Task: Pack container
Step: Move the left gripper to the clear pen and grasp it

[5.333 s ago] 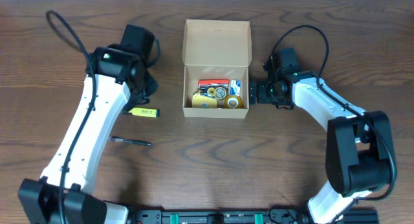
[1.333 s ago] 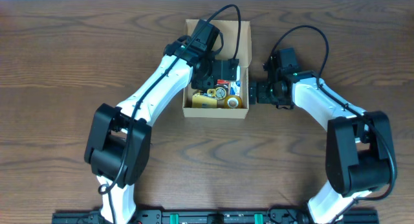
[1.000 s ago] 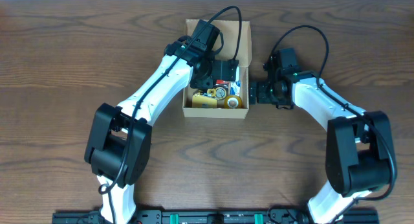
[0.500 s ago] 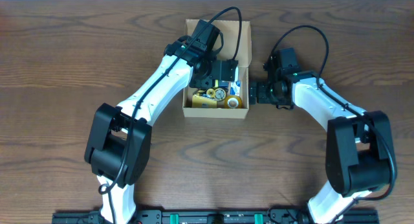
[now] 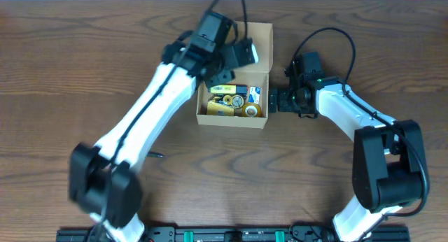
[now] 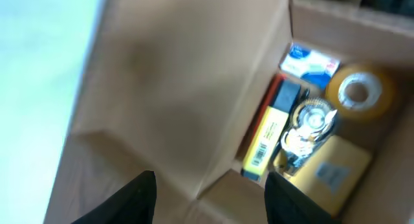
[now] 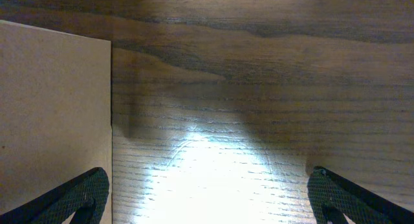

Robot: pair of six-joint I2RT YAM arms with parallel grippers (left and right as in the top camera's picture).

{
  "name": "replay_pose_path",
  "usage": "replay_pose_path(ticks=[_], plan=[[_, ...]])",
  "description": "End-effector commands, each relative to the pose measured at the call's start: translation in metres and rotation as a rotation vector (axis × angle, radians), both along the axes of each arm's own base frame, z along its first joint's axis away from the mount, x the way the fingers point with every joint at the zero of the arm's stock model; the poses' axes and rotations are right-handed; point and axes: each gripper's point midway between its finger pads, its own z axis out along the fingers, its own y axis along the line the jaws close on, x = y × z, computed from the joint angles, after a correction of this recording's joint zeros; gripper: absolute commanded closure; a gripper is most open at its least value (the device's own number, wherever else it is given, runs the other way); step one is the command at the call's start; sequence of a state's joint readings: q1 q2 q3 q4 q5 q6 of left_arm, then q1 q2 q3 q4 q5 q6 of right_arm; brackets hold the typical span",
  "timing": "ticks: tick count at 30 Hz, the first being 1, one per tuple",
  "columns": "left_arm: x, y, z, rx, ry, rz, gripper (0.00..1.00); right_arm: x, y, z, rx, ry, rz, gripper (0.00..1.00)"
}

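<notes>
The container (image 5: 232, 120), a tan cardboard box with its lid (image 5: 256, 36) folded back, sits at the table's middle rear. Inside lie a yellow highlighter (image 6: 264, 144), a tape roll (image 6: 359, 92), a yellow pad (image 6: 330, 175), a blue-white packet (image 6: 313, 61) and a correction tape. My left gripper (image 6: 210, 201) hovers open over the box's rear edge (image 5: 243, 54), nothing between its fingers; the view is blurred. My right gripper (image 7: 210, 198) stands open beside the box's right wall (image 7: 52, 114), low over the wood (image 5: 275, 100).
A dark pen (image 5: 157, 156) lies on the wooden table left of the box, mostly hidden under my left arm. My left arm (image 5: 150, 109) stretches diagonally from the front left up to the box.
My left gripper has opened, left the yellow highlighter in the box, and lifted back toward the lid. The right arm has not moved.
</notes>
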State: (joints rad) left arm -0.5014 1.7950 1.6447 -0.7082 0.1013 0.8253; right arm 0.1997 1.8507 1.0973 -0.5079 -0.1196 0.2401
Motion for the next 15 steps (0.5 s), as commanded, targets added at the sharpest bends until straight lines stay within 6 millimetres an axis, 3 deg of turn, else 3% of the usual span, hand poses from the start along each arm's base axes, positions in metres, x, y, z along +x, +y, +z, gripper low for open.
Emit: replay_pose_path(ticks=[1, 3, 6, 11, 15], plan=[[-0.01, 0.006, 0.051, -0.177, 0.004, 0.202, 0.45, -0.002, 0.003, -0.001, 0.004, 0.003, 0.02, 0.01], [-0.027, 0.019, 0.063, -0.227, 0.055, 0.295, 0.47, -0.002, 0.003, -0.001, 0.004, 0.003, 0.02, 0.01], [-0.049, 0.047, 0.062, -0.264, 0.183, 0.45, 0.48, -0.002, 0.003, -0.001, 0.003, 0.003, 0.02, 0.01], [-0.08, 0.108, 0.033, -0.332, 0.474, 0.919, 0.5, -0.002, 0.003, -0.001, 0.004, 0.003, 0.02, 0.01], [-0.087, 0.125, 0.014, -0.347, 0.519, 1.068, 0.51, -0.002, 0.003, -0.001, 0.004, 0.003, 0.02, 0.01]])
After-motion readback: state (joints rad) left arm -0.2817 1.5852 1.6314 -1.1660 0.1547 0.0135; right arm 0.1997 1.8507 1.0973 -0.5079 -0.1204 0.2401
